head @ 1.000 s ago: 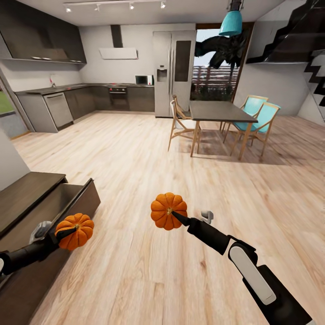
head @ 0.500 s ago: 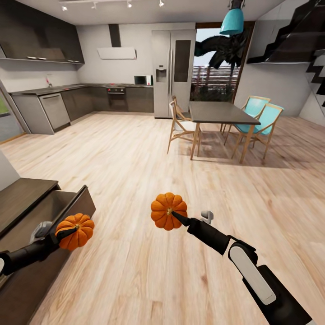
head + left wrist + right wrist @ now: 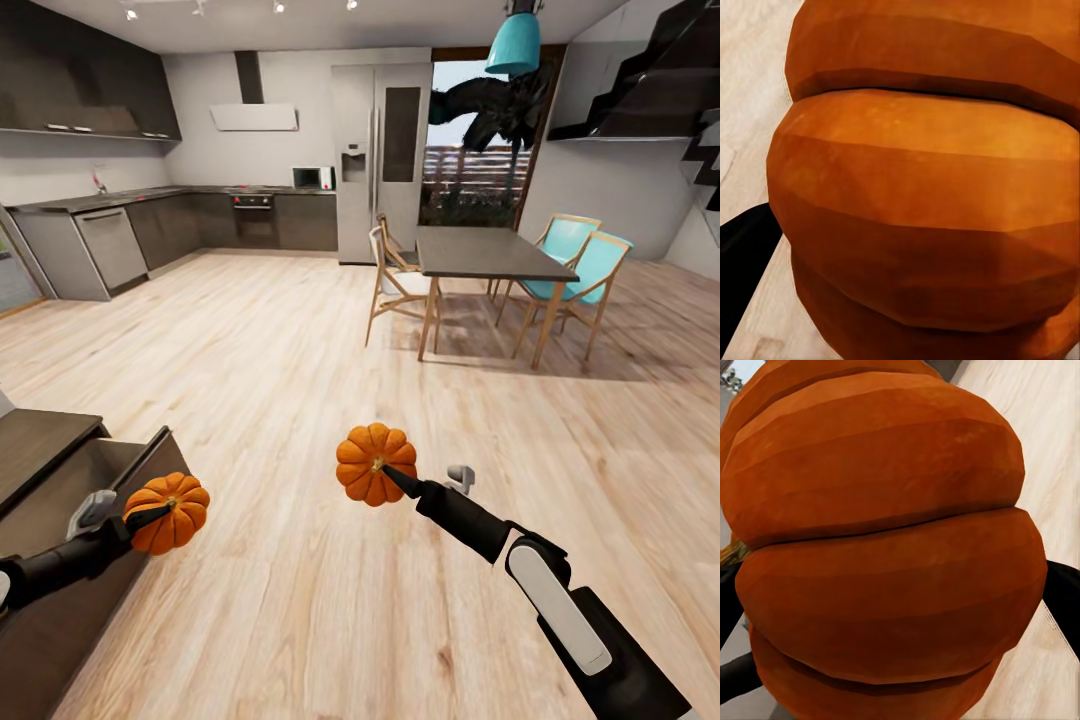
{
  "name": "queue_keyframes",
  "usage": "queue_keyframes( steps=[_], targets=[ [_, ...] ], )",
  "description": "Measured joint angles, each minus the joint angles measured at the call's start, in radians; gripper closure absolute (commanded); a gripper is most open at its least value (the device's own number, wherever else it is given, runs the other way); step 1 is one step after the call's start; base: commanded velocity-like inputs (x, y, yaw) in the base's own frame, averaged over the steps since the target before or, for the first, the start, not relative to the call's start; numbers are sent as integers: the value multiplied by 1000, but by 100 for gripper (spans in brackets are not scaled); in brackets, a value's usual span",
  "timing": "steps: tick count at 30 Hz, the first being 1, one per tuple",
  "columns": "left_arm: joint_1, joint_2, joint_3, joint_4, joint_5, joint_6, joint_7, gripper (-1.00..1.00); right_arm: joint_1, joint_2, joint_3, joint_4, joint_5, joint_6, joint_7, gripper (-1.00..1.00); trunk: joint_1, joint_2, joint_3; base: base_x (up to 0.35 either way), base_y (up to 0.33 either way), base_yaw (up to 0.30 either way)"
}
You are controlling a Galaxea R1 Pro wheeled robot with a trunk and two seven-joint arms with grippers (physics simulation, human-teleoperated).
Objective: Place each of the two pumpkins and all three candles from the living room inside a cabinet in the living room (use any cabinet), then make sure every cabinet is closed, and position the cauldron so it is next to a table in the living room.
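Ribbed orange pumpkins: 1 (image 3: 166, 513) gripped per arm; matte cabinet (image 3: 45, 440) w/ drawer open.

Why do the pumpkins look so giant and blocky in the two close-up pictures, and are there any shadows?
In the left wrist view the pumpkin sits right at the lens, so its flat facets show; same for the other pumpkin in the right wrist view. In the head view the room bends wide, and soft shadows lie under the dining table.
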Motion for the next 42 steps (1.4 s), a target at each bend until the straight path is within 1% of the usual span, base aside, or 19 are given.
queue_keyframes(
  steps=[42],
  targets=[
    [0,0,3,0,0,-1,0,100,0,-1,0,-1,0,1,-1,100,0,0,0,252,-126,0]
  ],
)
